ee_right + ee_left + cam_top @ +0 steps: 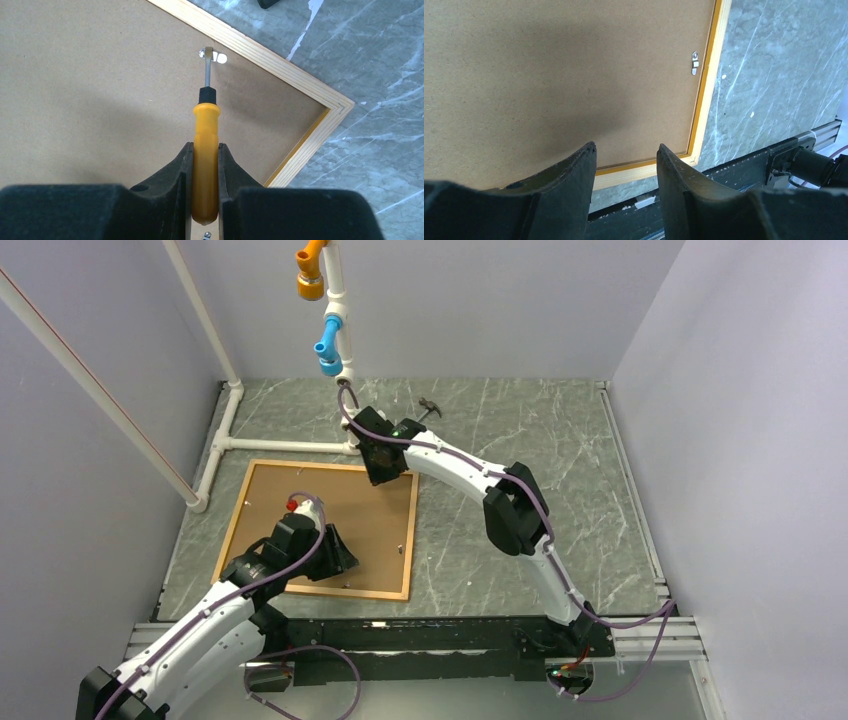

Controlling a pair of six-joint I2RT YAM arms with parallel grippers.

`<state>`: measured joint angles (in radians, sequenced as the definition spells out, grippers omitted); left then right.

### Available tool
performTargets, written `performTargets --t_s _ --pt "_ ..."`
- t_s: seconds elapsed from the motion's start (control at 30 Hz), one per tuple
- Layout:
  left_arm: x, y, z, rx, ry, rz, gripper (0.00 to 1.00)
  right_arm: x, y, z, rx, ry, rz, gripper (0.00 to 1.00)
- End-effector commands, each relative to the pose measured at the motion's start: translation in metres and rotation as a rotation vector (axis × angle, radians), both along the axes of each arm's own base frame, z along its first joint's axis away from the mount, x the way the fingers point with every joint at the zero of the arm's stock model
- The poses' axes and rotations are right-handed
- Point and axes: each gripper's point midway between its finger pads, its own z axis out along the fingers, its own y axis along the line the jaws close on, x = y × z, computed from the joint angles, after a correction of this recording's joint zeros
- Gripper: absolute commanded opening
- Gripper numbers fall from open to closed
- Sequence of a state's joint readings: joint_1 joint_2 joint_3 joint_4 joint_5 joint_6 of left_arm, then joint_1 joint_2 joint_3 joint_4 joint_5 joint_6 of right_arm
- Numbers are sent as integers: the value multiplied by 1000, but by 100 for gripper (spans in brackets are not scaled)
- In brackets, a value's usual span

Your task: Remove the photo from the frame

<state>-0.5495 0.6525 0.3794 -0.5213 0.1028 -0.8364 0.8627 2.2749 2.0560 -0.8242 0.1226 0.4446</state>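
Observation:
The frame [313, 591] lies face down on the grey table, its pale wood and orange border around the photo's brown board back [345, 510]. The printed side is hidden. My right gripper [205, 147] is shut on a yellow-handled screwdriver [206, 125], whose tip touches a metal clip [212, 55] near the frame's far right corner [330, 107]. My left gripper [626, 147] is open and empty above the frame's near edge [644, 170], by its near right corner. Another clip [695, 62] sits on the right border. In the top view my left gripper [338, 550] and right gripper [385, 468] are both over the board.
A white pipe structure [285, 446] with blue [328, 345] and orange [310, 275] fittings stands at the back left, just behind the frame's far edge. A small dark tool [432, 406] lies behind the right arm. A black rail [430, 635] runs along the near edge. Walls close both sides.

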Motion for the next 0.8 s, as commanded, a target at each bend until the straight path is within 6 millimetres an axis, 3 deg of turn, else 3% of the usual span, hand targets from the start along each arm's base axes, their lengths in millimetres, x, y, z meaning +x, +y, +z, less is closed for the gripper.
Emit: performTargets --t_s 0.0,0.13,0.17,0.27,0.3,0.33,0.5,0.63,0.77 --pt "7 2 8 11 -26 21 52 -21 -26 6 -69 62 21 0" --pt "9 5 13 34 -35 23 55 -20 -29 50 29 -85 60 0" --pt "9 6 15 39 -37 27 56 -21 -32 70 68 -132 69 0" --pt "11 9 19 46 -39 50 61 -33 -35 94 158 -191 128 0" --pt "12 11 21 51 -38 61 63 -42 -39 89 173 -182 148 0" --pt "11 12 22 55 -34 73 65 -48 -38 99 214 -193 172 0" --pt "13 27 27 98 -33 146 70 -86 -45 88 317 -132 244 0" --pt "6 37 21 141 36 196 69 -119 -41 81 442 -63 313 0" --pt "-1 32 10 123 78 180 66 -158 -32 73 542 37 441 0"
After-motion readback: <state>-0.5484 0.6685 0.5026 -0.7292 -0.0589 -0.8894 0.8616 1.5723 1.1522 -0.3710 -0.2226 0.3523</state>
